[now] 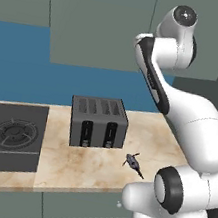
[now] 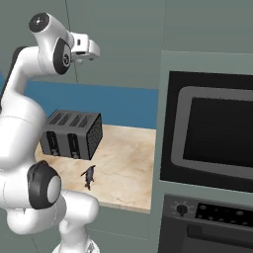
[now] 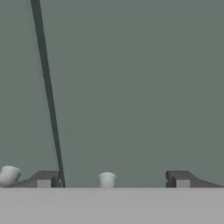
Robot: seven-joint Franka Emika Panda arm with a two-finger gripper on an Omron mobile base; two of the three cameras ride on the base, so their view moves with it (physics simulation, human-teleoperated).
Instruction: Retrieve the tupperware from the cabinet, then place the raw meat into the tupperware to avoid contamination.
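The arm is raised high, with the gripper [image 3: 113, 179] facing the closed doors of the cabinet [image 3: 131, 87]. In the hand view the two dark fingertips [image 3: 43, 179] stand far apart, so the jaws are wide and hold nothing. A small round pale knob [image 3: 106, 179] sits between the fingertips, close to the hand; a second knob [image 3: 8, 174] shows at the lower left, on the far side of the dark seam between the doors. Whether either fingertip touches a knob cannot be told.

The raw meat [image 1: 133, 162] (a tiny dark lump with a thin stem) lies on the marble bench [image 1: 86, 165], just in front of and to the right of the toaster [image 1: 98, 122], apart from it. A black cooktop [image 1: 7, 136] is set into the bench left of the toaster. In the right base view an oven [image 2: 210, 131] stands to the right of the bench.
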